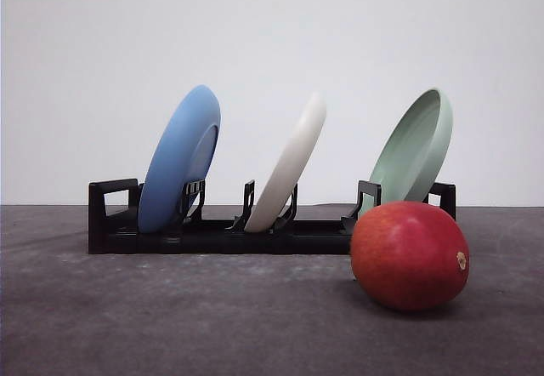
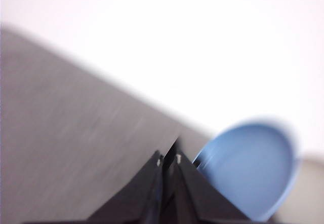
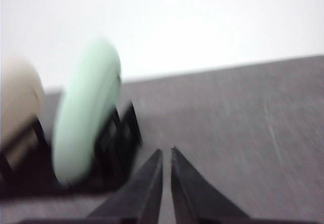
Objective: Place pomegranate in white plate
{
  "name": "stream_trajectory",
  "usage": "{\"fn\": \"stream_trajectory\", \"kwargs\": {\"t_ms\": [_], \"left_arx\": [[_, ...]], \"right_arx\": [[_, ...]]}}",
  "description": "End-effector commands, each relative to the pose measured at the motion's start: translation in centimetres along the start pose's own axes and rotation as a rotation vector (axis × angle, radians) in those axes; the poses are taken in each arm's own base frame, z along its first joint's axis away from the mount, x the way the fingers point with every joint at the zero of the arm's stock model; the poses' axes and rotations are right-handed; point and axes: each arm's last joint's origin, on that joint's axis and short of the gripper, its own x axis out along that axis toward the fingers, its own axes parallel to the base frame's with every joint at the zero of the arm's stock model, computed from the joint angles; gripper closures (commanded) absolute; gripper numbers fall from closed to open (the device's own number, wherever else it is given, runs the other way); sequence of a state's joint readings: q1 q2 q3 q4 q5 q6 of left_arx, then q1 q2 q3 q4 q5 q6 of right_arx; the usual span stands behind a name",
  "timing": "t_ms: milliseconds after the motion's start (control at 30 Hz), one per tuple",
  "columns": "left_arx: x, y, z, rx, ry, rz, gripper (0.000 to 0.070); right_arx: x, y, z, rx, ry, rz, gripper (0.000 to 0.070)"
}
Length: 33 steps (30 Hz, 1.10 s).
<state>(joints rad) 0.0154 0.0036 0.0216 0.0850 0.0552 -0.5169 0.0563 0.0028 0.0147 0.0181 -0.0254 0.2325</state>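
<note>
The red pomegranate [image 1: 410, 255] rests on the dark table at the front right, just in front of the rack's right end. The white plate [image 1: 290, 166] stands on edge, leaning, in the middle slot of the black rack [image 1: 212, 233]; a blurred cream part of the white plate [image 3: 17, 95] appears in the right wrist view. My left gripper [image 2: 169, 158] is shut with its fingertips together, nothing between them, near the blue plate. My right gripper [image 3: 166, 153] is shut and holds nothing, over bare table beside the green plate.
A blue plate [image 1: 180, 159] leans in the rack's left slot and shows as a blue plate [image 2: 253, 171] in the left wrist view. A pale green plate [image 1: 418, 149] leans in the right slot, also a green plate [image 3: 86, 115]. The grey tabletop [image 1: 170, 316] extends in front.
</note>
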Motion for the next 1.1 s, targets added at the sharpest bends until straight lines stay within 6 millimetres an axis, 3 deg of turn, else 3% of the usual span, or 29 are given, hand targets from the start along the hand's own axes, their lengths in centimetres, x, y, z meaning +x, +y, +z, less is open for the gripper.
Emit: {"fn": "stream_trajectory", "kwargs": {"t_ms": [0, 100, 200, 433, 600, 767, 1067], "left_arx": [[0.0, -0.4, 0.7, -0.056, -0.092, -0.055, 0.0683], [-0.3, -1.3, 2.2, 0.003, -0.191, -0.108, 0.0688], [-0.6, -2.1, 3.6, 0.041, -0.168, -0.087, 0.0688], [-1.3, -3.9, 6.7, 0.079, 0.153, 0.086, 0.0688], [-1.1, -5.1, 8.7, 0.175, 0.384, 0.138, 0.0688], [0.5, -6.0, 9.7, 0.246, 0.595, 0.052, 0.0688], [5.0, -7.7, 8.6, 0.266, 0.689, -0.158, 0.0688]], "right_arx": [[0.0, 0.1, 0.6, 0.123, -0.041, 0.014, 0.0692], [-0.3, 0.4, 1.8, 0.161, -0.073, 0.027, 0.0692], [-0.8, 0.8, 3.3, 0.162, -0.07, 0.028, 0.0693], [-2.2, 1.7, 6.3, 0.168, 0.104, 0.018, 0.0694], [-2.4, 2.1, 7.4, 0.154, 0.293, 0.025, 0.0694], [-1.2, 2.5, 7.4, 0.094, 0.42, 0.129, 0.0694], [1.7, 2.9, 6.8, 0.047, 0.524, 0.304, 0.0694]]}}
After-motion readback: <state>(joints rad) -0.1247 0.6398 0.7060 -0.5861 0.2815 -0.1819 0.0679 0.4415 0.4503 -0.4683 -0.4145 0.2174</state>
